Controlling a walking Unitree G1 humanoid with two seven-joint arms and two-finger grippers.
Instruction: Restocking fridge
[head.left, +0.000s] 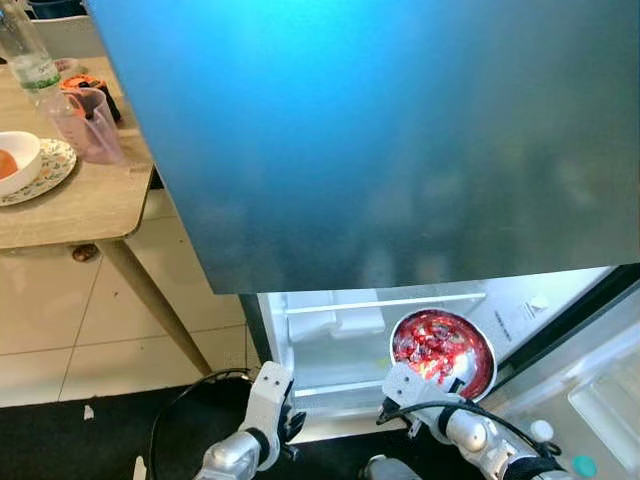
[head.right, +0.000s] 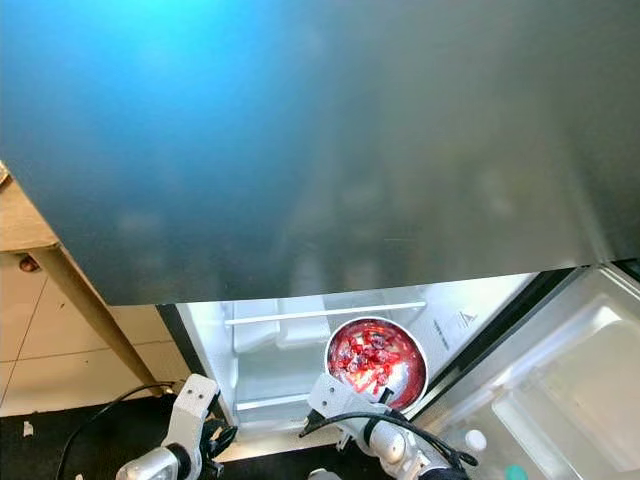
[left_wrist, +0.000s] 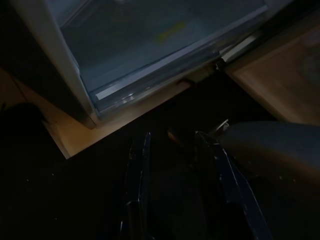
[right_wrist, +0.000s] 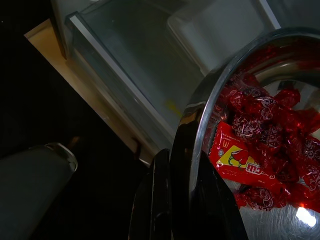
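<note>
A steel bowl (head.left: 443, 350) full of red-wrapped sweets hangs in front of the lit, open lower fridge compartment (head.left: 330, 340). My right gripper (right_wrist: 182, 165) is shut on the bowl's near rim, one finger inside and one outside. The bowl (right_wrist: 260, 145) is level, with a clear drawer front below it. My left gripper (left_wrist: 175, 150) hangs low at the left of the fridge opening, open, with nothing between its fingers (left_wrist: 137, 170). Its wrist (head.left: 270, 395) shows above the black mat.
The blue-grey upper fridge front (head.left: 400, 130) looms over the opening. The open fridge door (head.left: 600, 390), with shelves and bottle caps, stands to the right. A wooden table (head.left: 80, 205) at left carries a plate, bowl, jug and bottle. A black mat (head.left: 120, 430) lies underfoot.
</note>
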